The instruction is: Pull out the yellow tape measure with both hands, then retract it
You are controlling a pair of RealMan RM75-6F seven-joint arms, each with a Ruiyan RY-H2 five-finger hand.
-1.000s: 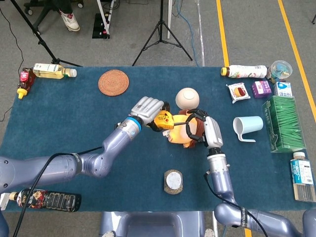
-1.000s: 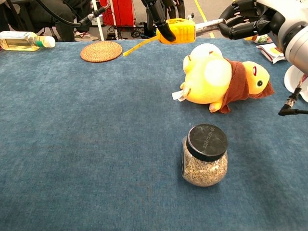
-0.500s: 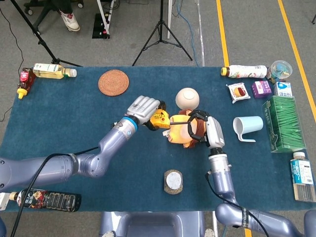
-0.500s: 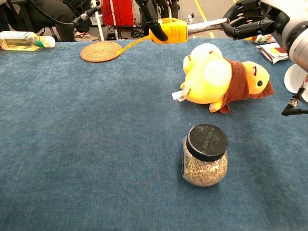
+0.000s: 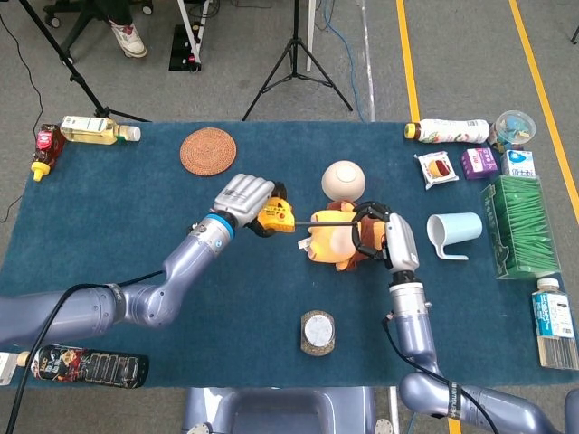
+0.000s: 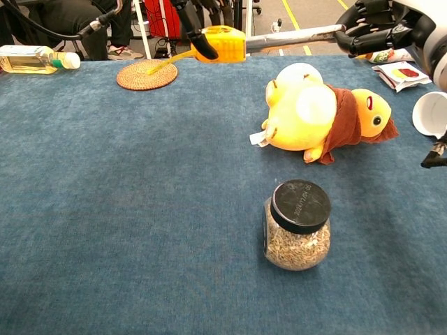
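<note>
On the blue table (image 5: 118,226), largest item first:

1. Left arm (image 5: 136,294), reaching from the near left toward the centre.
2. Right arm (image 5: 412,325), rising from the near right edge.
3. Yellow plush toy (image 6: 318,115), lying on its side just right of centre, directly below the drawn blade.
4. Left hand (image 5: 240,197), fingers clenched around the tape case and carrying it above the cloth.
5. Right hand (image 5: 384,240), fingers curled in on the blade's free end, above the plush toy's right side.
6. Grain jar (image 6: 298,225) with black lid, upright, near of the toy, well apart from both hands.
7. Yellow tape measure (image 6: 222,43), held off the table left of centre. Its blade (image 6: 293,36) is drawn out rightward in a straight grey strip from the case to the right hand.

Governing relation: the blade's long axis runs left to right, case at the left end, tip at the right, each hand at its own end. Judged stage: extension under way, retraction not yet begun. Further pulling calls for the hands to separate along that same line; retracting calls for them to converge along it, kept above the toy so the blade does not snag.
</note>
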